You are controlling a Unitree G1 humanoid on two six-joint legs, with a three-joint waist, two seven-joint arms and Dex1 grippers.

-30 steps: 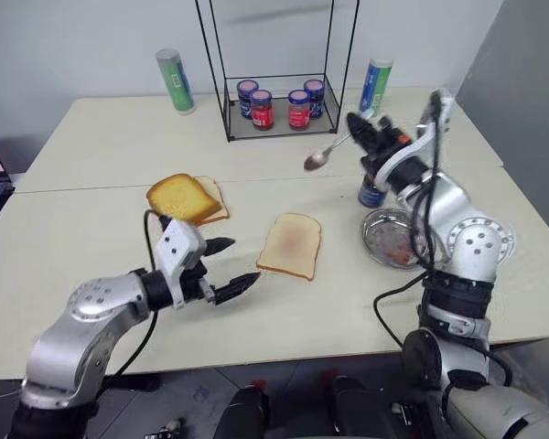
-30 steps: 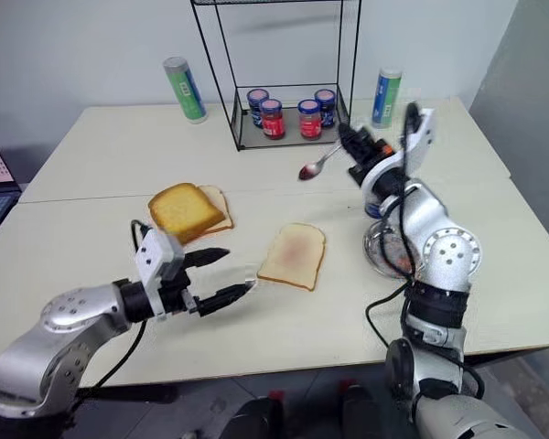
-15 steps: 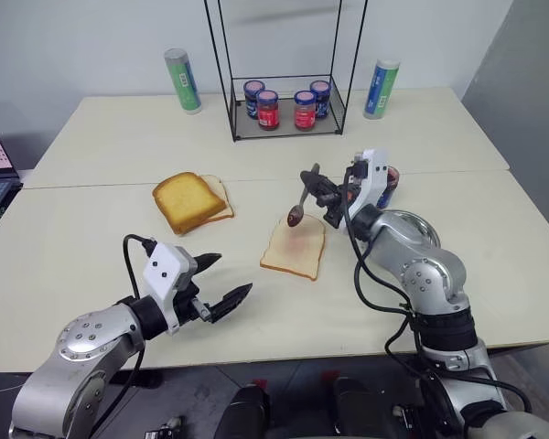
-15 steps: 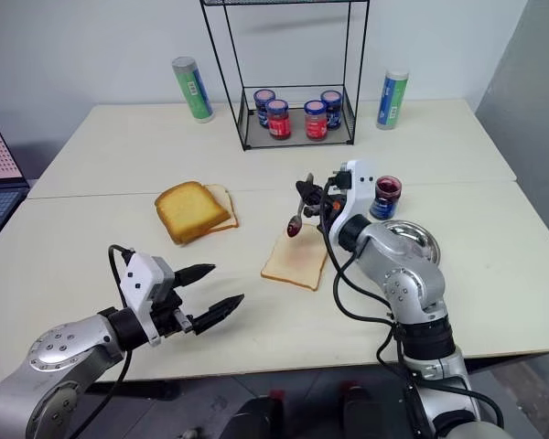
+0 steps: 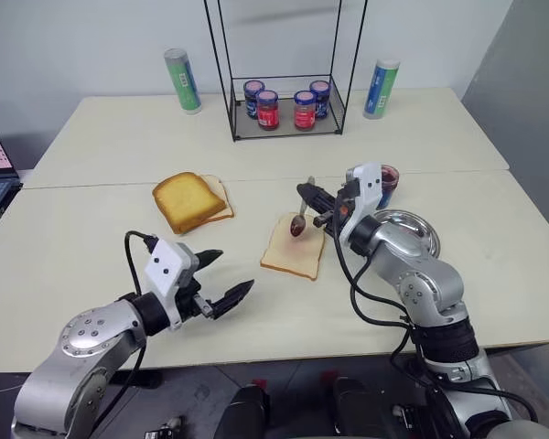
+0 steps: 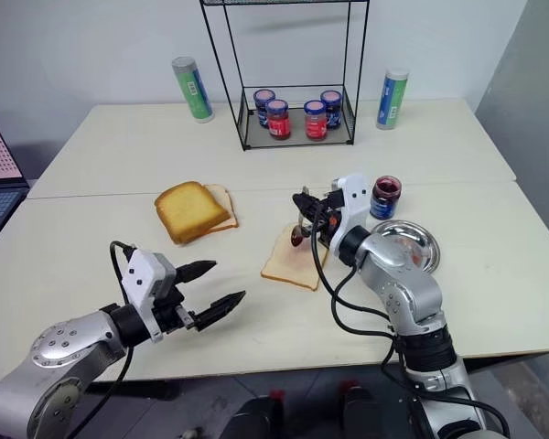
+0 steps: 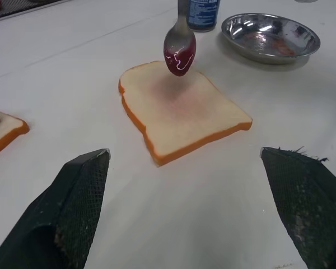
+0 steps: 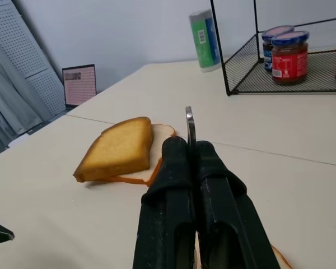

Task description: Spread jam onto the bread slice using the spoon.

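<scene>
Bread slice [image 5: 293, 245] lies flat mid-table, faint pink smear on its centre already. Spoon [image 7: 180, 51] hangs bowl-down just above the slice's far part, bowl loaded w/ dark red jam [image 7: 178, 59]; can't tell if the tip touches the bread yet, looks just clear. Right gripper [image 5: 322, 206] has its fingers clamped tight on the spoon handle, handle end sticking up past the fingers [image 8: 173, 185] in the right wrist view. Jam jar [image 6: 385, 197] stands behind, just beside the steel plate [image 6: 424, 237], both to the right of the slice. Left gripper [image 5: 221, 277] spread wide, holding nothing, near the table's front edge, apart from the slice.

Step, I'd say: jam scooped, about to be laid down. Next move prob needs the bowl lowered to contact, tilted flatter, then light strokes across the slice; press too hard and the soft bread may drag, as nothing pins it.
</scene>
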